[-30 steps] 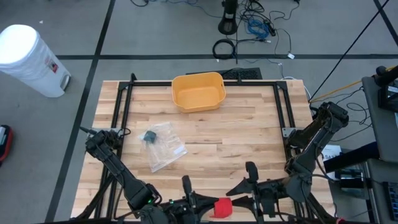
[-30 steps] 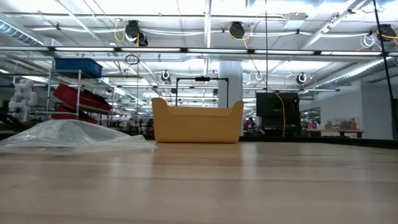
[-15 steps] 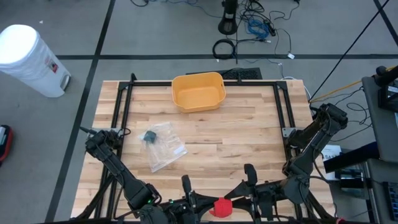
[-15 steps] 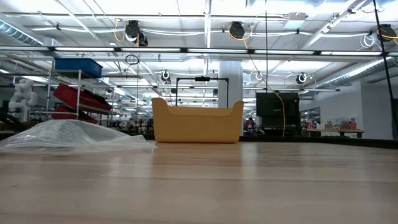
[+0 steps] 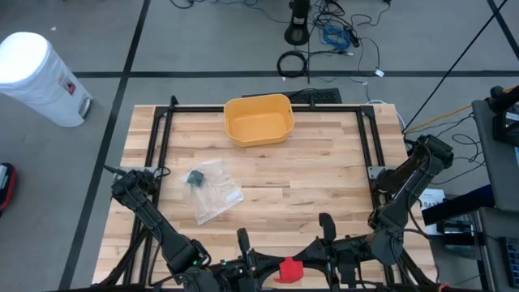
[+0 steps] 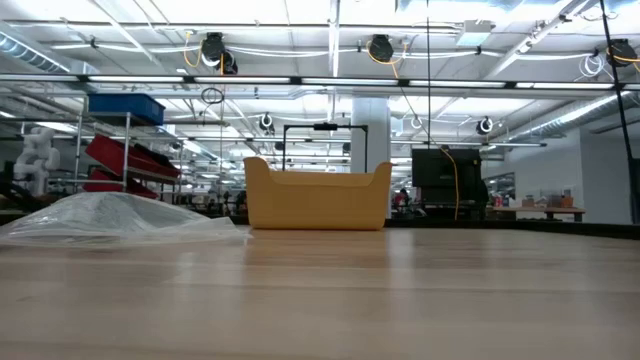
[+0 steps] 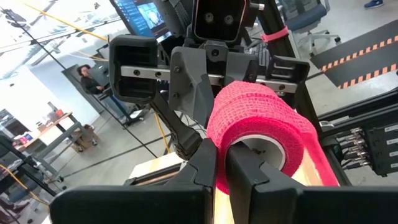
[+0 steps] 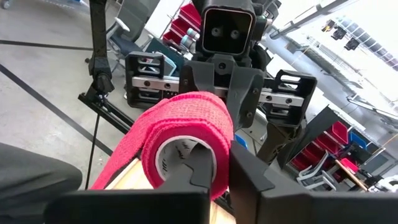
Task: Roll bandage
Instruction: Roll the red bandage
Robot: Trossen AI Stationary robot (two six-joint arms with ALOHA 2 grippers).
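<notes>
I am looking down on the pale wooden plank table point(image 5: 324, 174), where the yellow plastic bin point(image 5: 258, 118) is sitting at the far edge and the clear plastic bag point(image 5: 212, 191) is lying left of centre. At the near edge I am holding the red cohesive bandage roll point(image 5: 287, 270) between both arms: my left tool point(image 7: 220, 169) is clamping its wall, and my right tool point(image 8: 219, 169) is pinching the opposite side.

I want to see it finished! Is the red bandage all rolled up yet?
Mostly: the bandage is already a fat roll. Both grippers, left and right, pinch its wall at the table's near edge. A loose tail still hangs off, so that bit is left.
</notes>
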